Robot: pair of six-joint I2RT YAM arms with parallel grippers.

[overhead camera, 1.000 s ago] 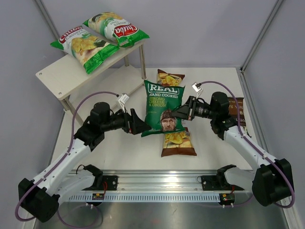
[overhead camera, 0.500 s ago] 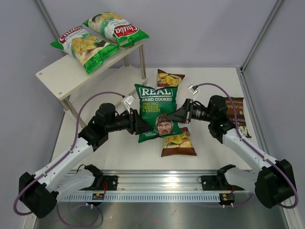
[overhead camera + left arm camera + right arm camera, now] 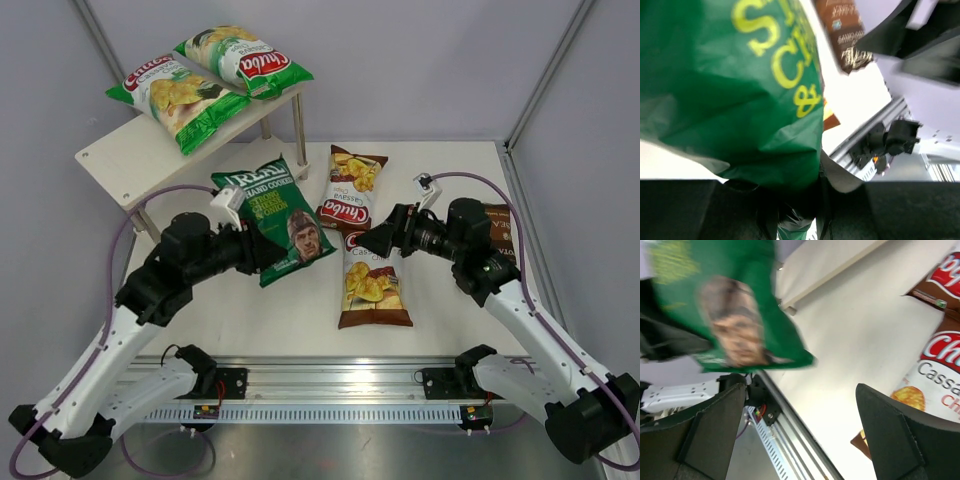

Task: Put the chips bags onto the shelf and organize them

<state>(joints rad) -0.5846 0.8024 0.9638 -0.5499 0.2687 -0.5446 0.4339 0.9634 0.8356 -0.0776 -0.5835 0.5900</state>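
My left gripper (image 3: 258,252) is shut on the lower edge of the dark green chips bag (image 3: 280,213) with a man's face and holds it above the table, left of centre. That bag (image 3: 740,85) fills the left wrist view, pinched at the bottom by the gripper (image 3: 790,212). My right gripper (image 3: 373,238) stands open and empty, apart from the green bag (image 3: 730,305). Two brown Chuba bags (image 3: 352,190) (image 3: 372,282) lie mid-table. Two green-white bags (image 3: 178,97) (image 3: 245,58) lie on the shelf (image 3: 120,160). A dark brown bag (image 3: 500,225) is partly hidden by the right arm.
The shelf's thin metal leg (image 3: 299,130) stands to the left of the brown bags. A metal rail (image 3: 330,385) with both arm bases runs along the near edge. Grey walls close in the table on the left, back and right.
The right gripper has let go of the green bag. The left gripper has closed on the bag and carried it left, toward the shelf, uncovering the brown bags.
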